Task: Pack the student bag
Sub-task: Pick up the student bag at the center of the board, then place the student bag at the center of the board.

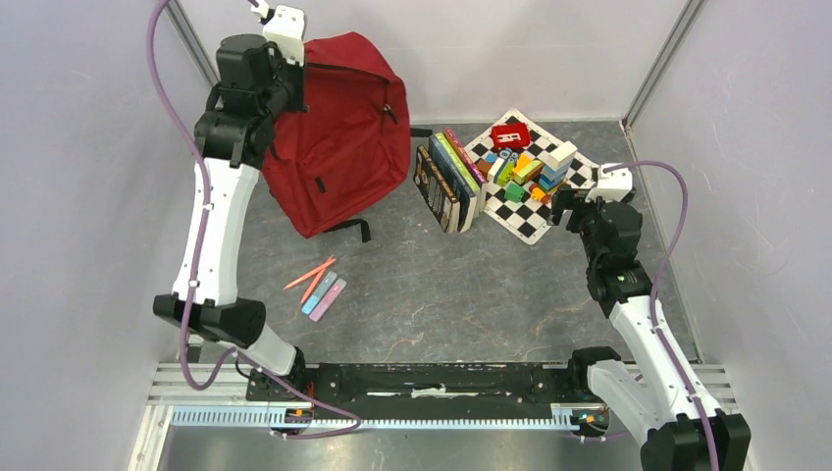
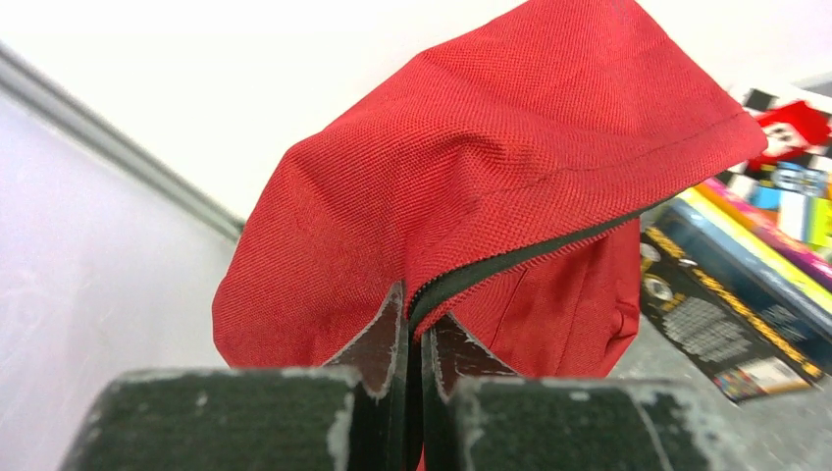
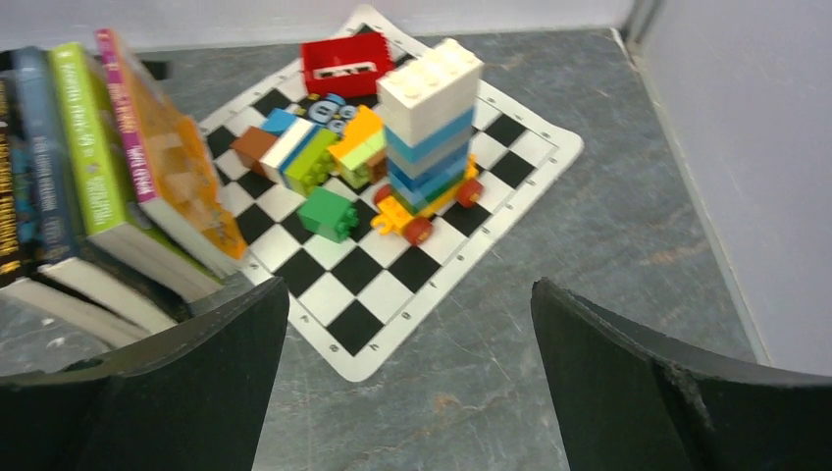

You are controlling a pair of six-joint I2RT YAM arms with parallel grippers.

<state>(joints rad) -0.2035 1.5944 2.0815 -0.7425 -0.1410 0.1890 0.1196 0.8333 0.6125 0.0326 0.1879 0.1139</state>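
Note:
The student bag point(image 1: 343, 137), a large dark-red backpack with black zippers, is held up at the back left of the table. My left gripper point(image 1: 297, 74) is over its top left corner. In the left wrist view the left gripper point(image 2: 417, 319) is shut on the bag point(image 2: 471, 186), pinching the red fabric at the black zipper line point(image 2: 530, 253). My right gripper point(image 1: 561, 206) hovers by the near corner of the checkered mat. It stands open point(image 3: 407, 294) with nothing between its fingers, only the mat and bare table below.
A row of books point(image 1: 449, 182) point(image 3: 98, 167) point(image 2: 731, 304) leans right of the bag. A chessboard mat point(image 1: 530, 224) point(image 3: 392, 294) carries several toy blocks point(image 1: 530, 167) point(image 3: 427, 128) and a small red block point(image 1: 510, 134) point(image 3: 345, 64). Pens and markers point(image 1: 319, 285) lie front left.

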